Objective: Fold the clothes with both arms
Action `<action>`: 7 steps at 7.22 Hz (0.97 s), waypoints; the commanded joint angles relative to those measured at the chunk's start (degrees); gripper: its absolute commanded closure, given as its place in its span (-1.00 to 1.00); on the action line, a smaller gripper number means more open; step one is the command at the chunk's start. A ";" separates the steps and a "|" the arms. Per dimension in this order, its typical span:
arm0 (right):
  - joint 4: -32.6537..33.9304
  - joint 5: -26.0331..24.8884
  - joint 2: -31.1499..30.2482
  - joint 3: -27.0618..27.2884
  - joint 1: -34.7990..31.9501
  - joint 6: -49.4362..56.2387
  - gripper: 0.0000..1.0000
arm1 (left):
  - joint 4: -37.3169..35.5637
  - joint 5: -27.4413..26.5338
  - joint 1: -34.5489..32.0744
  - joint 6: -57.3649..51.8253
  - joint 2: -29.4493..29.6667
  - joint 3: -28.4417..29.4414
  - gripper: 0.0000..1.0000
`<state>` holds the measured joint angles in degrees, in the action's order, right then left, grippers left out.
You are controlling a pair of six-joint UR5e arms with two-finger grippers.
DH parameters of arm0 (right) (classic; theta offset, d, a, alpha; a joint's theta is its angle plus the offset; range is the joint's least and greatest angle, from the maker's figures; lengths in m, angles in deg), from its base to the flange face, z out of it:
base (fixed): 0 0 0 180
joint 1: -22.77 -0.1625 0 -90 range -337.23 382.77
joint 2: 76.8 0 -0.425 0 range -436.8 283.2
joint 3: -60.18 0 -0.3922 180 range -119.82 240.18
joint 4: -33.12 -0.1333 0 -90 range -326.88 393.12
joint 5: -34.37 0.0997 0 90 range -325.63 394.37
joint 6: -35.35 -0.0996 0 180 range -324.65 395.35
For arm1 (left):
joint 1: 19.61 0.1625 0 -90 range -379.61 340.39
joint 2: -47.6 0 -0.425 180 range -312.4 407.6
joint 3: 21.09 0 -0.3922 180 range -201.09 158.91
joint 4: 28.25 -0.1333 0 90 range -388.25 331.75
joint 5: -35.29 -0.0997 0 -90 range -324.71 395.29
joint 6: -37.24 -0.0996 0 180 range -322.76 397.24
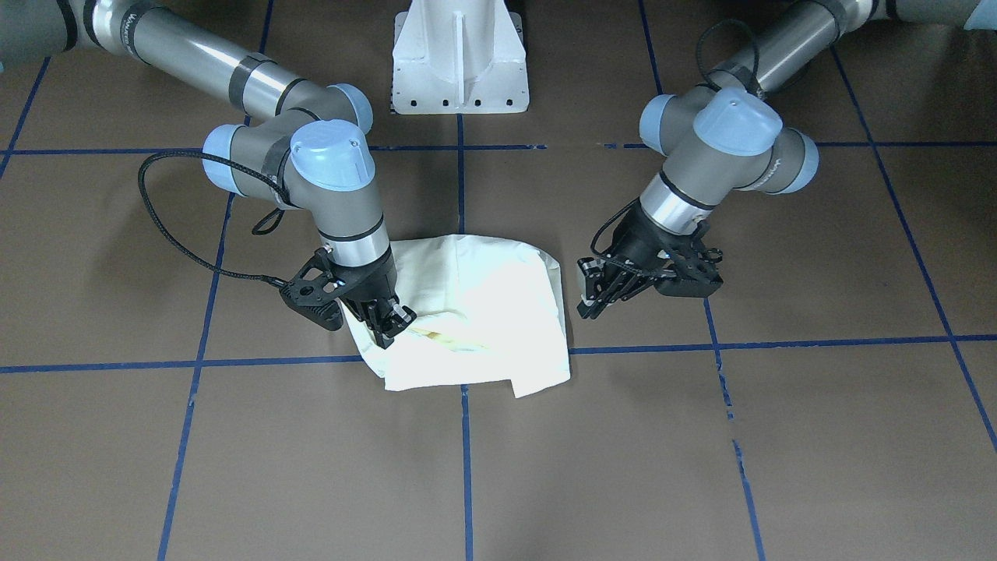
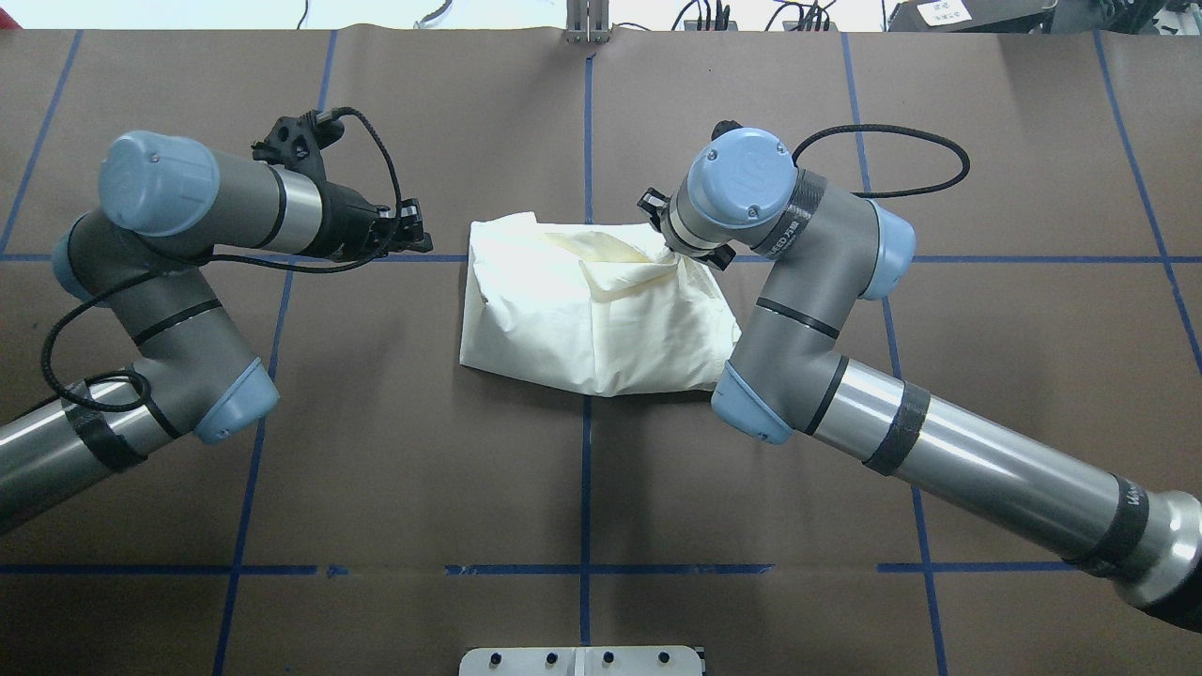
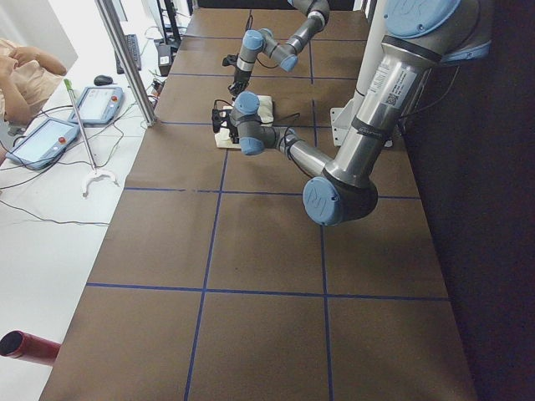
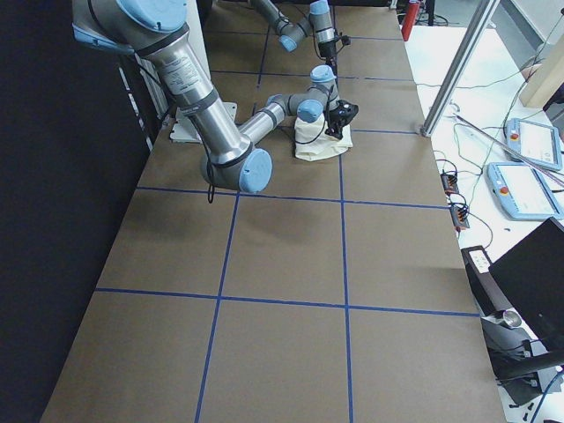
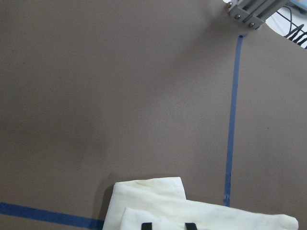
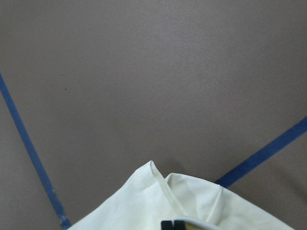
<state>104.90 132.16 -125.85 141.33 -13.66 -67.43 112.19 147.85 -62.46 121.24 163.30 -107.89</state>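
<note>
The cream-white T-shirt (image 1: 483, 304) lies as a folded bundle at the table's middle, with a faint yellow-green mark showing; it also shows in the overhead view (image 2: 563, 319). My right gripper (image 1: 388, 331) is shut on a raised fold at the shirt's edge, and in the right wrist view (image 6: 173, 224) its fingertips are pinched together on the cloth (image 6: 144, 206). My left gripper (image 1: 586, 294) is nearly shut and empty, just off the shirt's opposite edge and not touching it (image 2: 421, 240). In the left wrist view its gripper (image 5: 168, 225) shows two tips apart over the shirt's corner (image 5: 153, 196).
The white pedestal base (image 1: 459, 62) stands behind the shirt on the robot's side. Blue tape lines (image 1: 467, 452) cross the brown table cover. An aluminium post (image 3: 125, 58) and operator pendants (image 3: 92, 104) are beyond the table's far edge.
</note>
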 commanded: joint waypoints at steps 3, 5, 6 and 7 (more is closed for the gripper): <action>-0.93 0.48 0.00 0.23 -0.56 0.21 1.00 | 5.63 0.12 6.02 0.46 0.48 4.00 1.00; -1.02 0.48 0.09 0.32 -0.65 0.22 1.00 | 8.36 0.21 6.63 0.64 0.83 4.45 1.00; -1.02 0.48 0.01 0.32 -0.65 0.22 1.00 | 9.84 0.21 7.86 0.64 0.92 4.45 1.00; -1.02 0.48 0.09 0.32 -0.65 0.22 1.00 | 12.56 0.12 8.82 0.72 0.92 4.62 1.00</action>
<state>103.89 132.63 -125.81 141.63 -14.31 -67.22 121.98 148.04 -54.87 121.89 164.16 -103.44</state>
